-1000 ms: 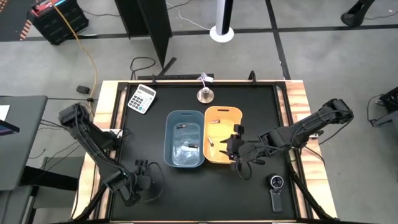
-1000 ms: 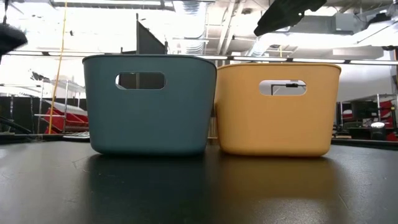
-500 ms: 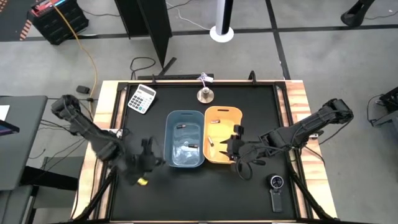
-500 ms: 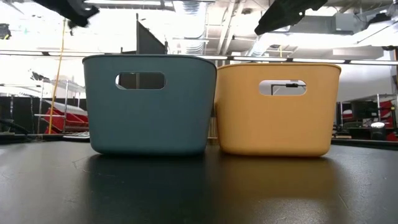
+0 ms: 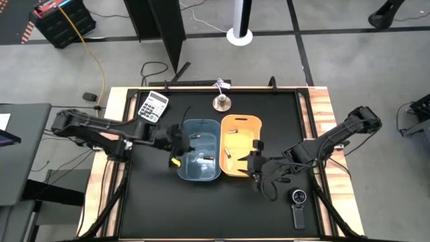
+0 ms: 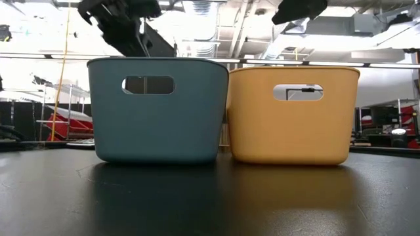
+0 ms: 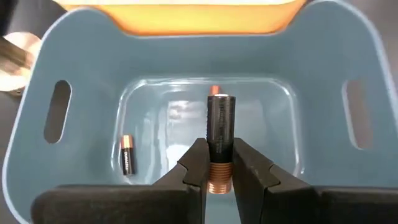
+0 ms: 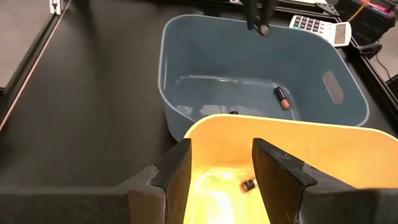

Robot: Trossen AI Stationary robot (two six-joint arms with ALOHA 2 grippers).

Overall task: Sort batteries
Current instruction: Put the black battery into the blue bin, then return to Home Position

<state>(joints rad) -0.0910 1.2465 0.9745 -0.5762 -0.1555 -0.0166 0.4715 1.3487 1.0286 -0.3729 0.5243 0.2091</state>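
My left gripper (image 7: pixel 219 149) hangs over the left part of the blue bin (image 5: pixel 199 153) and is shut on a dark battery (image 7: pixel 220 121) with a copper end. In the low view it (image 6: pixel 125 26) is above the blue bin's rim. Two loose batteries (image 5: pixel 195 136) (image 5: pixel 207 158) lie on the blue bin's floor, one of them (image 7: pixel 127 155) also seen in the left wrist view. The orange bin (image 5: pixel 240 144) stands against the blue bin's right side, with batteries (image 5: pixel 226 153) on its floor. My right gripper (image 5: pixel 254 165) is open at the orange bin's near right corner (image 8: pixel 221 168) and holds nothing. My left gripper pinches the battery between its two fingers (image 7: pixel 198 165) at the copper end (image 7: pixel 219 182). The battery lies along the fingers, its dark end sticking out past the fingertips. The arm comes from the table's left and the fingers slant down into the bin. The battery is lifted clear of the bin's floor.
A calculator (image 5: pixel 153 105) lies at the table's far left, and a small metal bell-like object (image 5: pixel 220 102) stands behind the bins. A black round-dial gadget with a handle (image 5: pixel 299 205) lies near the near right corner. Bare black tabletop (image 5: pixel 161 208) lies in front of the bins.
My left gripper has swung from the table's near left area up and toward the blue bin, carrying the battery, and now hangs over the bin's left part. My right arm has stayed by the orange bin.
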